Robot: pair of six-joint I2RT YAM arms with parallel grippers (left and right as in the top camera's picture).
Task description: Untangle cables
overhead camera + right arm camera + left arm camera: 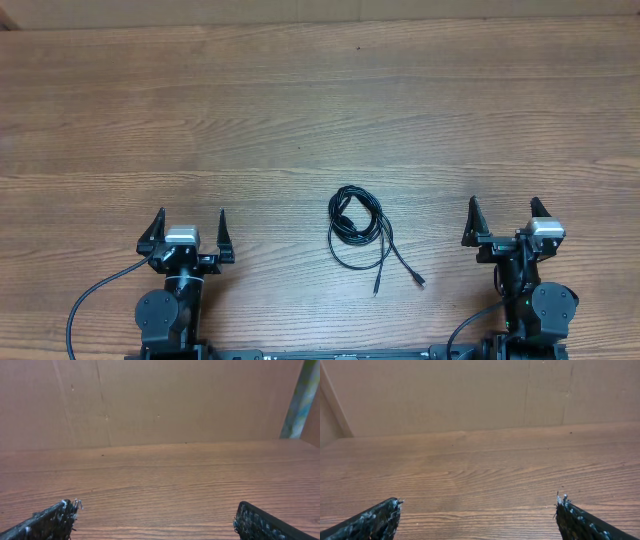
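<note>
Overhead, thin black cables (355, 228) lie coiled at lower centre of the brown wooden worktop (300, 90), between the wide-open left fingers (223, 235) and right fingers (470, 220). They look light and floppy, best pinched near a loose plug end. Both wrist views show only spread, empty fingers.

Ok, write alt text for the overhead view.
A tangled bundle of thin black cables lies on a wooden table, between the left claw and the right claw. Both are open, empty and clear of it.

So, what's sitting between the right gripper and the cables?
Nothing: in the overhead view only bare table lies between the right gripper and the cables.
</note>
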